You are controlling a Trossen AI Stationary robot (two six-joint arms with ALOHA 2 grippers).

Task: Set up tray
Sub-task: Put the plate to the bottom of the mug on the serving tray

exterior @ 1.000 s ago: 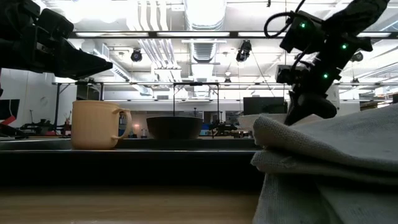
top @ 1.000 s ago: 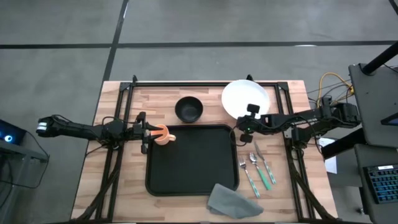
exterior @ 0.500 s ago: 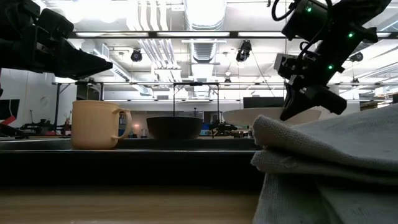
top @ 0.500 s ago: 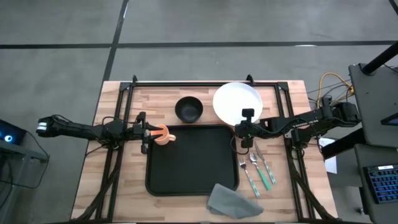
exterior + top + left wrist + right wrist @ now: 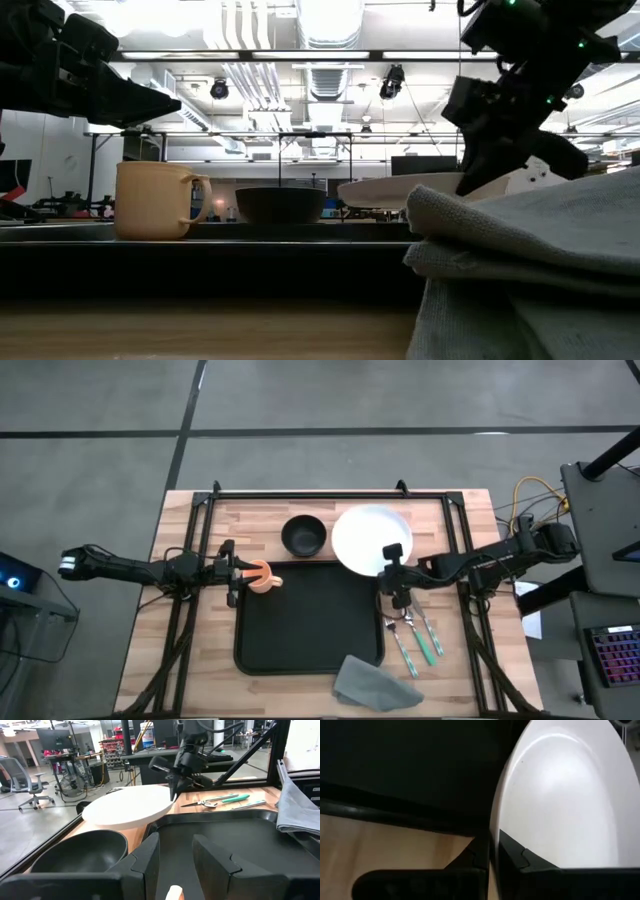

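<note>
The black tray (image 5: 310, 622) lies mid-table. A tan mug (image 5: 262, 576) stands upright on its far left corner. My left gripper (image 5: 233, 572) hovers level just above and left of the mug (image 5: 155, 200), open, with nothing between its fingers (image 5: 150, 862). A white plate (image 5: 368, 538) hangs over the tray's far right corner, my right gripper (image 5: 393, 563) shut on it. A black bowl (image 5: 303, 535) stands on the wood beyond the tray. My right gripper pinches the plate's rim (image 5: 493, 832) between its two fingers (image 5: 480, 857), at the plate's near right edge (image 5: 388, 556). The fingers slant down from the table's right. The plate (image 5: 415, 188) hangs roughly level, lifted clear of table and tray.
Green-handled cutlery (image 5: 415, 635) lies on the wood right of the tray. A folded grey napkin (image 5: 375, 680) lies at the tray's near right corner and fills the low view's right (image 5: 530, 270). Black frame rails (image 5: 330, 493) border the table.
My right gripper has swung toward the table's left and near edges, rolling its wrist and staying shut on the plate. The plate has travelled with it, clear of the table, from the far right of the wood to the tray's far right corner.
</note>
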